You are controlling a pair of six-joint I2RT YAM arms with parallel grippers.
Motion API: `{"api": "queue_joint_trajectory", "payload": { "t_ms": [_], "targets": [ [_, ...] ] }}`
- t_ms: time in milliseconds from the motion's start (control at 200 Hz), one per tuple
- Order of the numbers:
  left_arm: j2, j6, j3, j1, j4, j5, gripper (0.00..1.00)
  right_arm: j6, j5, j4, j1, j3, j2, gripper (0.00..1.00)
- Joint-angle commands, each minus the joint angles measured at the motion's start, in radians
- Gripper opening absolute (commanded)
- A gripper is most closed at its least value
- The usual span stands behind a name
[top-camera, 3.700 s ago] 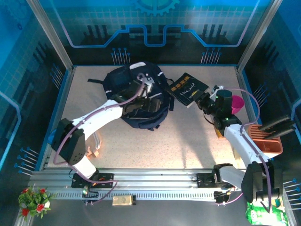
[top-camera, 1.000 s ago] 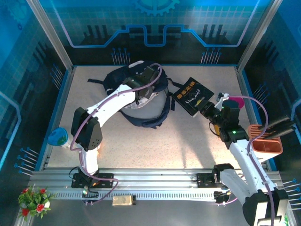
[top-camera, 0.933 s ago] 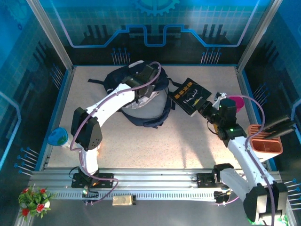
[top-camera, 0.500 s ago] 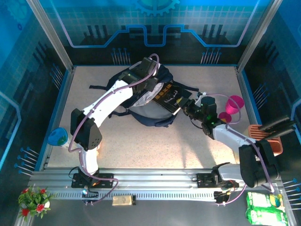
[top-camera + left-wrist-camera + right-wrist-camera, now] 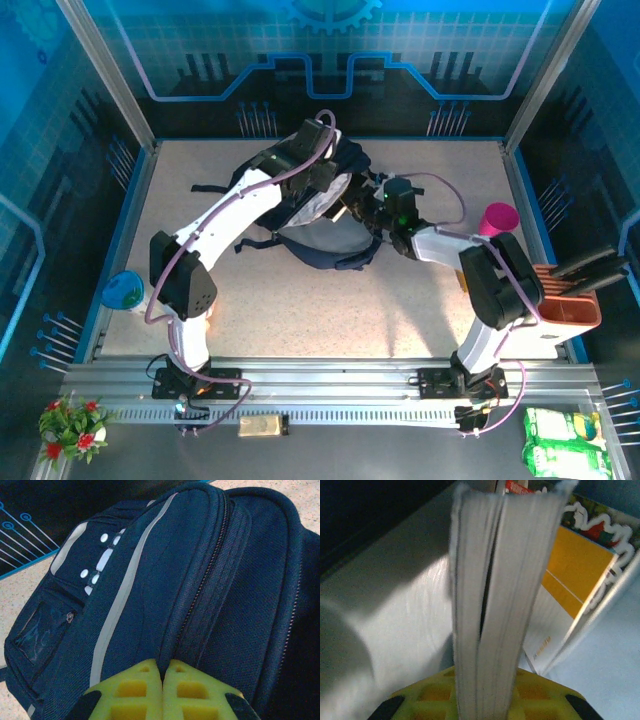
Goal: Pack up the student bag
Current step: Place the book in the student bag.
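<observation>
student bag [image 5: 190, 580] sitting far-middle on the bench [image 5: 300, 310], left tool [image 5: 162, 667] pressed together right at its zipper seam, right tool [image 5: 480, 677] pinching a thick book [image 5: 495, 555], pages up against the bag's pale lining

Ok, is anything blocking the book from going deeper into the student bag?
Nothing visible does. The book in the right gripper sits between grey lining on one side and an orange-covered book on the other. The left gripper pinches the student bag beside its zipper. Beyond the book's far edge is hidden.
</observation>
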Motion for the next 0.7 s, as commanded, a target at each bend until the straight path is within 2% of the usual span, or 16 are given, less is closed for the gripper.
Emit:
{"api": "queue_joint_trajectory", "payload": {
  "t_ms": [0, 155, 355, 590, 695],
  "targets": [
    [-0.081, -0.050, 0.053, 0.006, 0.113, 0.040, 0.00, 0.024, 0.043, 0.097, 0.025, 0.111, 0.093, 0.08],
    [-0.084, -0.103, 0.053, 0.030, 0.106, 0.107, 0.00, 0.069, 0.074, 0.144, 0.035, 0.205, 0.245, 0.07],
    [-0.084, -0.147, 0.053, 0.058, 0.101, 0.163, 0.00, 0.027, 0.117, 0.068, 0.071, 0.277, 0.309, 0.11],
    [-0.084, -0.166, 0.049, 0.069, 0.095, 0.177, 0.00, 0.041, 0.044, -0.010, 0.070, 0.338, 0.361, 0.30],
    [-0.084, -0.179, 0.044, 0.077, 0.095, 0.181, 0.00, 0.036, 0.021, -0.060, 0.064, 0.321, 0.332, 0.41]
  ]
}}
